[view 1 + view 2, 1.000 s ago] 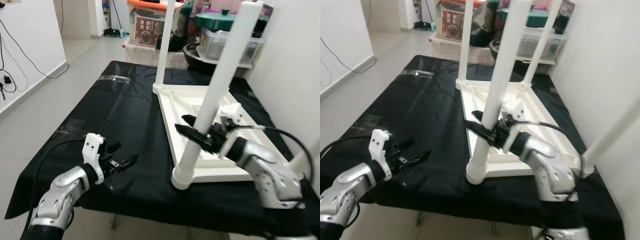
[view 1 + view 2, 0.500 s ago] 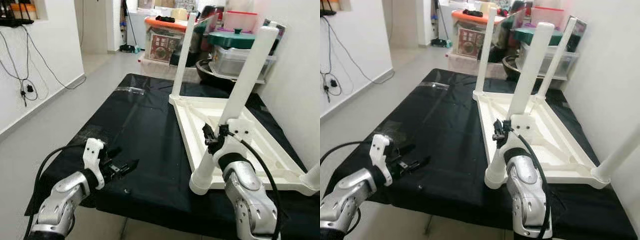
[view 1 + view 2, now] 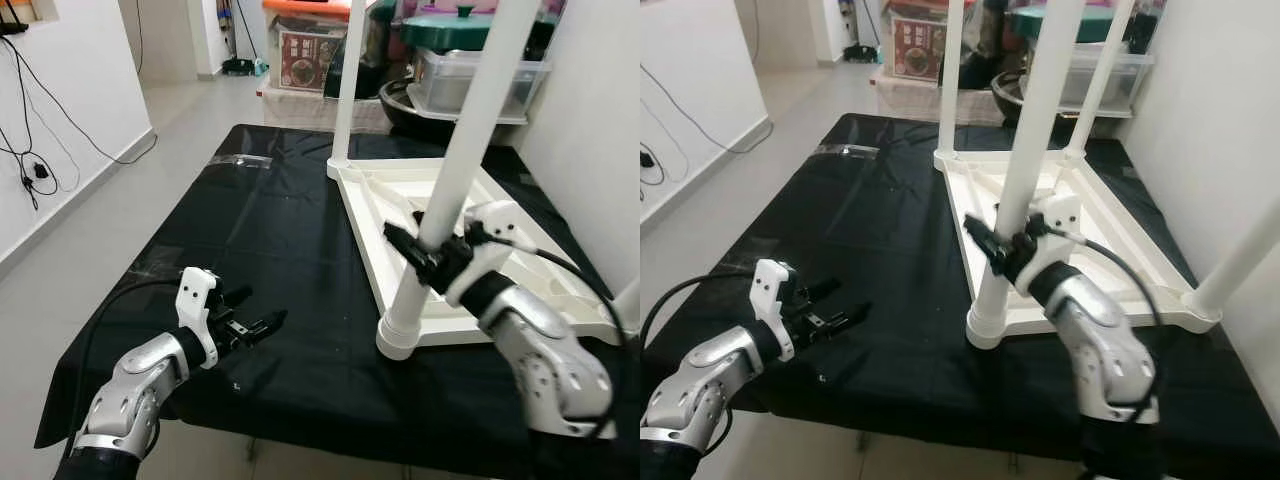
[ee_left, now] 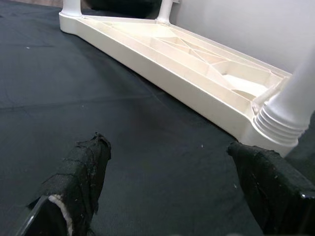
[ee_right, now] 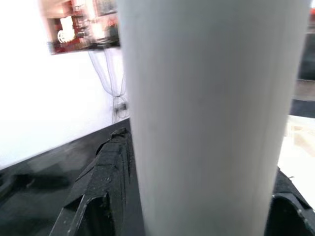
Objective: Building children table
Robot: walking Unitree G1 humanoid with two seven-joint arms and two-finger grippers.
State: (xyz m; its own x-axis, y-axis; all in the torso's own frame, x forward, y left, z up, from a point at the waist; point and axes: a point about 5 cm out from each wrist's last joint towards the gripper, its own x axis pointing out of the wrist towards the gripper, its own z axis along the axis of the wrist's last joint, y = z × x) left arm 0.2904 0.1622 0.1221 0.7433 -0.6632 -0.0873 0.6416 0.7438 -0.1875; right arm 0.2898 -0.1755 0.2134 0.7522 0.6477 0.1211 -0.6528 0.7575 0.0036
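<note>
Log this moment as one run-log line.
right hand: shut on table leg, near corner | left hand: open, over black cloth, holding nothing | tabletop: upside down

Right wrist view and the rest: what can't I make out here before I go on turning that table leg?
- Right wrist view: near leg blocks the socket and thread.
- Eye views: right gripper covers part of that leg; its top runs off the upper edge.
- Left eye view: far-right leg cut by the edge.
- Left wrist view: thread at the leg's collar partly cropped; seating unclear.
</note>
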